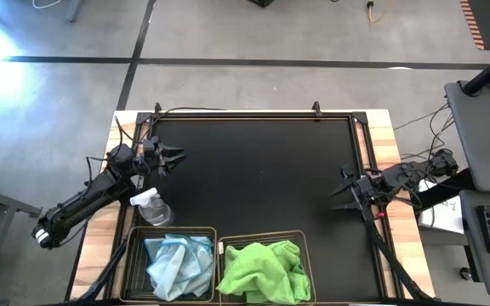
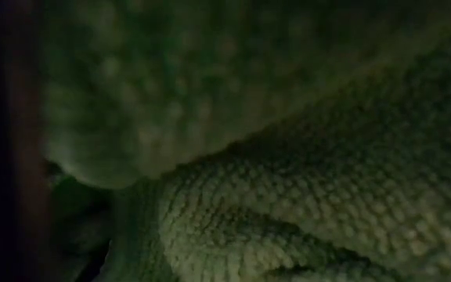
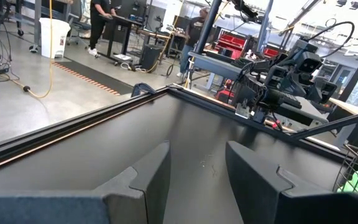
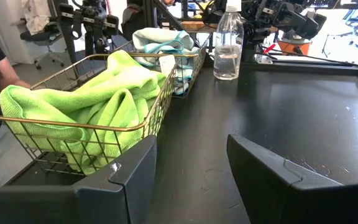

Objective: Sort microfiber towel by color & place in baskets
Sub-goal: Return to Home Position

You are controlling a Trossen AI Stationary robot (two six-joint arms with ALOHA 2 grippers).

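Lime green towels (image 1: 264,270) fill the right wire basket (image 1: 307,255) at the table's near edge; pale blue towels (image 1: 179,263) fill the left basket (image 1: 133,259). In the right wrist view the green towels (image 4: 86,106) bulge over the basket rim (image 4: 67,127), with the blue ones (image 4: 160,38) behind. The low view is filled by green cloth (image 2: 288,196). My left gripper (image 1: 175,156) hovers open near the table's left edge. My right gripper (image 1: 337,189) hovers open near the right edge. Both hold nothing.
A small clear spray bottle (image 1: 151,206) stands just beyond the left basket, below my left arm; it also shows in the right wrist view (image 4: 227,46). The black mat (image 1: 262,178) between the arms is bare. People stand in the room beyond the table (image 3: 197,31).
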